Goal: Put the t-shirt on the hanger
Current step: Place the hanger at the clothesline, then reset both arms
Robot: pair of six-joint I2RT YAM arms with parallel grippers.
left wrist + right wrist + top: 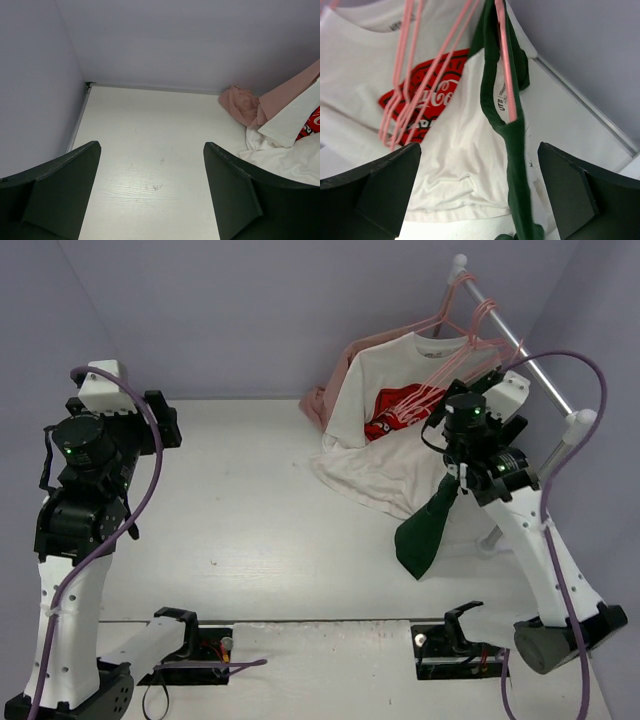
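Two end effectors released, t-shirt hanging at the rack on the right

At the far left, the left arm stands folded upright near the side wall. The left end effector [151, 149] is released: its two dark fingers [60, 185] are spread wide above the bare white table [250, 510] and touch nothing. Past the right-hand finger in that wrist view, a pale pink garment [241, 102] lies bunched on the table against the back wall, with white cloth just beside it.

Further right, a white t-shirt with a red logo [385, 405] hangs from the rail [512, 332], and its lower hem is pooled on the table. Several spare pink hangers [402, 85] dangle close together in front of its print.

Right of those is a dark green necktie, in front of the white t-shirt. The necktie is draped over one arm of a pink hanger [506, 65], which slants down. A printed label shows inside the t-shirt's collar. Seen from above, the wide end of the dark green necktie hangs down below the right wrist toward the table.

The right end effector [480, 147] is also released. Its fingers stand wide on either side of the t-shirt, clear of both cloth and hanger, and grasp nothing. The right arm is raised from its base at the near right and points toward the rail.
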